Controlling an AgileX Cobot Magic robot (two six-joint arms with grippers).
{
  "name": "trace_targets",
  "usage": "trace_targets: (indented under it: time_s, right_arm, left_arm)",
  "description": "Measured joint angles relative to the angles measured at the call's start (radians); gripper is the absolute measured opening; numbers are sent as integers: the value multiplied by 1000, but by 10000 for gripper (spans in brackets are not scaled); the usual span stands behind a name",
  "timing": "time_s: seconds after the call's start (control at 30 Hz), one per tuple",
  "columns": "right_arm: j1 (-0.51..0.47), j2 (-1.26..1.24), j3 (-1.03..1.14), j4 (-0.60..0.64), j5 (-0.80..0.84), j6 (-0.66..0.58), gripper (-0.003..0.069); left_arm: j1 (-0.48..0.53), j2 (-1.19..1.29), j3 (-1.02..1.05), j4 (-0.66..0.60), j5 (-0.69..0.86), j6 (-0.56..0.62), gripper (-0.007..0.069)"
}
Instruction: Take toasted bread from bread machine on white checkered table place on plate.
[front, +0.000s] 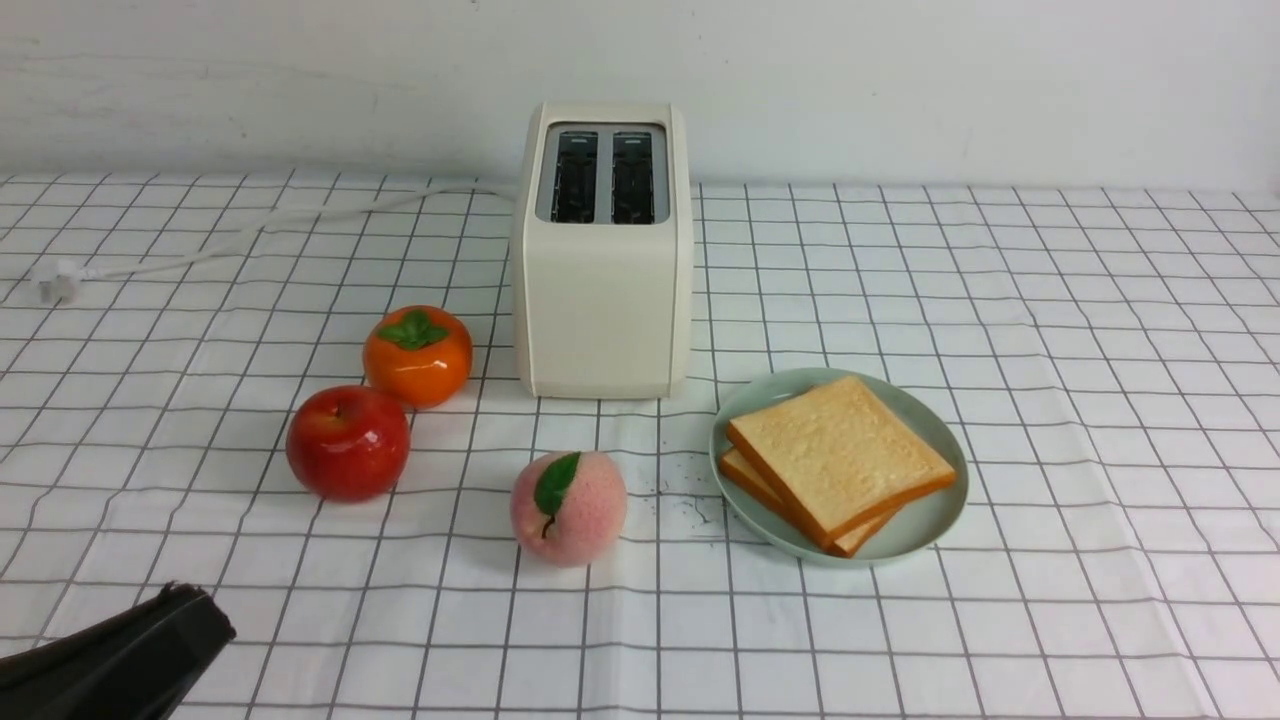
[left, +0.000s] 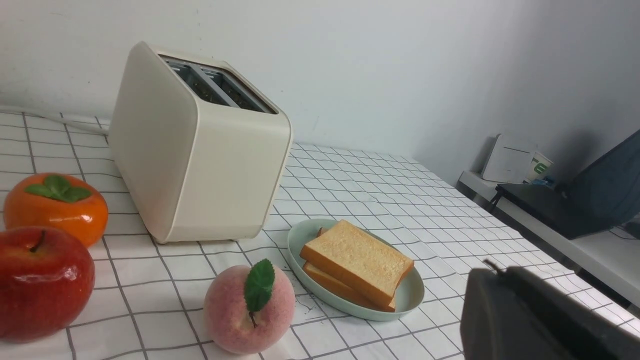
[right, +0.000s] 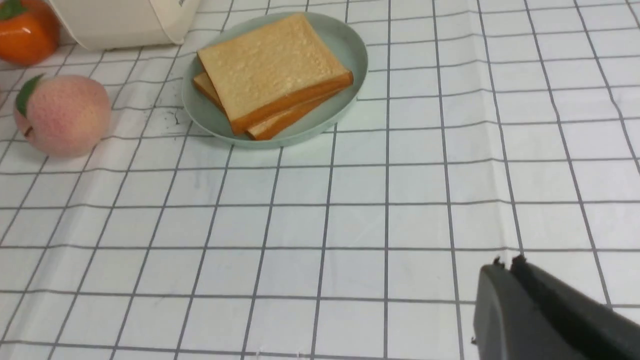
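Toast (front: 842, 455) stacked on plate (front: 940, 530); placement judged complete. Both end effectors (left: 492, 267) (right: 510, 262) closed, nothing held; to be kept clear of plate.

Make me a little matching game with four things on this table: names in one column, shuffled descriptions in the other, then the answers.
Things
1. toaster
2. plate
3. peach
4. apple

Descriptions
A. glossy red
B. holds two slices of toast
C. pink, with a green leaf
D. both slots empty

Pairs: 1-D, 2-B, 3-C, 4-A
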Motion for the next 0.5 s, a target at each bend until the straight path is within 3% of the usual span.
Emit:
trace_targets:
  time_s: [0.17, 0.37, 0.5]
  right_arm:
    - [7, -14, 19, -31, -36, 0, 10]
    - [79, -150, 275, -116, -348, 10, -20]
    - [80, -224, 418, -130, -409, 40, -20]
  left_arm:
    - [0, 0, 0, 0, 0, 0, 6]
    - [0, 0, 0, -2, 1, 0, 13]
    - [0, 0, 0, -2, 0, 0, 20]
